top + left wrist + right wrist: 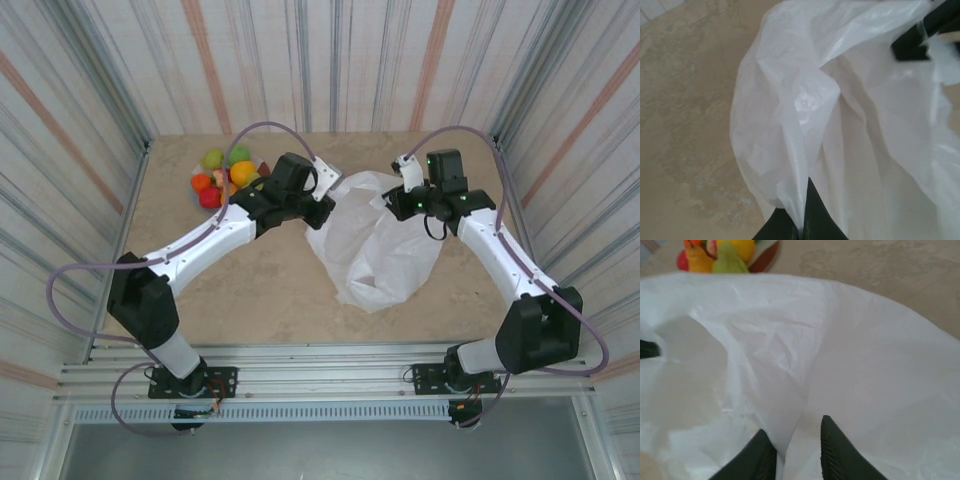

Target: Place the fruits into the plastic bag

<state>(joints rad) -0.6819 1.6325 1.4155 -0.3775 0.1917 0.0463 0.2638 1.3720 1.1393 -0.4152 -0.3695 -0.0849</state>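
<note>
- Beige marbled tabletop (pixel 250 300), boxed in by striped corrugated walls (pixel 330 60).
- Crinkled white translucent plastic bag (pixel 380 250) lies mid-table.
- Small round coloured fruits (pixel 222 175) are heaped far-left of the bag.
- Left gripper (pixel 801 217) is pinched tight on the bag edge.
- Right gripper (pixel 795 440) is part-open, with a bag fold between its fingers.

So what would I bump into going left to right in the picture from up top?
The fruits → the left tool → the plastic bag.

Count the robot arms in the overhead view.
2. The left arm reaches from the near left to the far left edge of the plastic bag; the right arm reaches from the near right to its far right part.
</note>
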